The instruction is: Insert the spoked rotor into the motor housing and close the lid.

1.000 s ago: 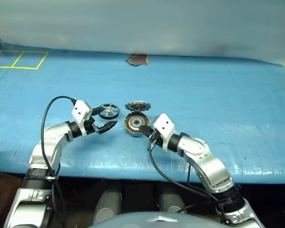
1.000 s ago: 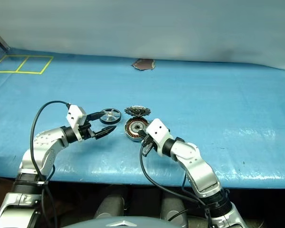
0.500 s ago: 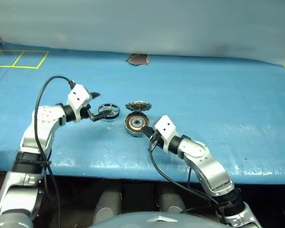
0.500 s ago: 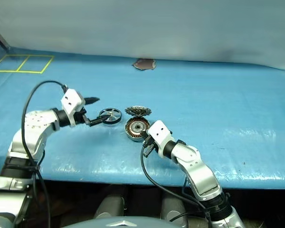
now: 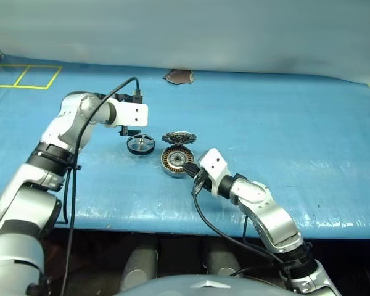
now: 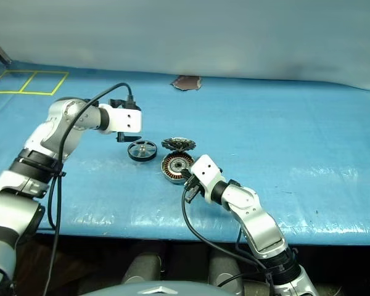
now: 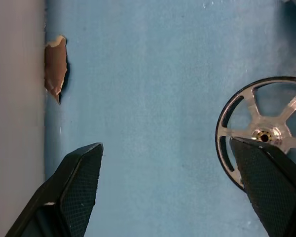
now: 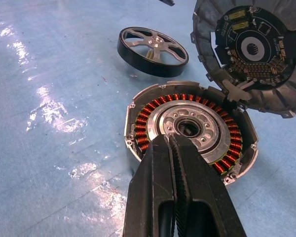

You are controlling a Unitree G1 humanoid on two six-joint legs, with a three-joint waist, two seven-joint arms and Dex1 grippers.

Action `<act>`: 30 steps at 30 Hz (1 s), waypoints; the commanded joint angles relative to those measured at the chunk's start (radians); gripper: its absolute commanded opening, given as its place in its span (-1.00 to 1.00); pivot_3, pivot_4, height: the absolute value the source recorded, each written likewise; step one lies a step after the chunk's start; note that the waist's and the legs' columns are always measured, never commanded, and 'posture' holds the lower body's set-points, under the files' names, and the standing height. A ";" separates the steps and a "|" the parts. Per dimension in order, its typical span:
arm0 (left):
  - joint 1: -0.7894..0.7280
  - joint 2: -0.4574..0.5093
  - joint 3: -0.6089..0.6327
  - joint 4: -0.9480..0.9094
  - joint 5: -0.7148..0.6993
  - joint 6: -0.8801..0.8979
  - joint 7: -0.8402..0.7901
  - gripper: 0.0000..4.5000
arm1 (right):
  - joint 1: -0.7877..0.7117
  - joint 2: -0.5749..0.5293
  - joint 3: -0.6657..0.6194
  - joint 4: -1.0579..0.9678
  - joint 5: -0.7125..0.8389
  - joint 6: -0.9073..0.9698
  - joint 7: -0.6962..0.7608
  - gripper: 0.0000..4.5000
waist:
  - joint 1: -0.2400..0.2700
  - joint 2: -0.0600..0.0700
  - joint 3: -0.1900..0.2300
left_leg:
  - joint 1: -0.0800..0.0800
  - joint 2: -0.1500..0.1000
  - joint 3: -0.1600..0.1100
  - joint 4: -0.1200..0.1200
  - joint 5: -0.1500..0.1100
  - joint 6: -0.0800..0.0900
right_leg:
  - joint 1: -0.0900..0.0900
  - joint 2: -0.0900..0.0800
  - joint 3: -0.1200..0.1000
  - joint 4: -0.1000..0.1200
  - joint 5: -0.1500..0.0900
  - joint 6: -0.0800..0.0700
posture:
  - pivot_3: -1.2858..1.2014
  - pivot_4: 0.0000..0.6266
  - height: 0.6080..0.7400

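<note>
The spoked rotor (image 5: 140, 143), a dark wheel with a shiny hub, lies flat on the blue table left of the motor housing (image 5: 176, 161). The housing shows its ring of copper windings (image 8: 190, 126). Behind it, the lid (image 5: 179, 137) leans on its far rim, circuit-board face (image 8: 251, 49) showing. My left gripper (image 6: 128, 137) hangs open just above and behind the rotor, pointing down. In the left wrist view one of its fingers (image 7: 266, 182) overlaps the rotor (image 7: 259, 133). My right gripper (image 8: 172, 143) is shut and empty, tips at the housing's near edge.
A brown torn patch (image 5: 178, 76) marks the table's far edge by the grey wall. Yellow tape squares (image 5: 24, 77) lie at the far left. The blue cover stretches bare to the right of the parts.
My left arm has lifted and swung forward, and its wrist has rolled, so the open gripper now points down by the rotor. The right arm and the parts stayed still.
</note>
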 commanded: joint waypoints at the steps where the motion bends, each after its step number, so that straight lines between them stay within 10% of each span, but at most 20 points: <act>1: -0.037 -0.011 -0.016 0.003 0.028 -0.002 -0.059 1.00 | -0.012 -0.007 -0.003 -0.041 0.010 0.000 0.008 -0.96 | -0.005 0.000 0.000 | 0.000 0.000 0.000 0.000 0.000 0.000 | 0.000 0.000 0.000 0.000 0.000 0.000 | 0.03 -0.52 1.00; 7: -0.012 0.003 -0.054 -0.005 0.062 -0.021 -0.156 1.00 | -0.005 -0.014 -0.002 -0.047 0.008 0.006 0.007 -0.96 | -0.011 0.000 0.000 | 0.000 0.000 0.000 0.000 0.000 0.000 | -0.001 0.000 0.000 0.001 0.000 0.000 | 0.03 -0.52 1.00; 13: 0.004 0.014 -0.039 -0.013 0.083 -0.004 -0.161 0.30 | 0.003 -0.010 0.004 -0.045 0.006 0.005 -0.001 -1.00 | -0.010 0.000 0.000 | 0.000 0.000 0.000 0.001 0.000 0.000 | 0.000 0.000 0.000 0.001 0.000 0.000 | 0.03 -0.52 1.00; 30: 0.086 -0.009 -0.066 0.013 0.120 0.025 -0.202 0.30 | 0.007 -0.006 0.001 -0.055 0.003 0.010 -0.020 -1.00 | -0.005 0.001 0.000 | 0.002 0.000 0.000 0.004 0.000 0.001 | 0.002 0.000 0.000 0.003 0.001 0.001 | 0.03 -0.52 1.00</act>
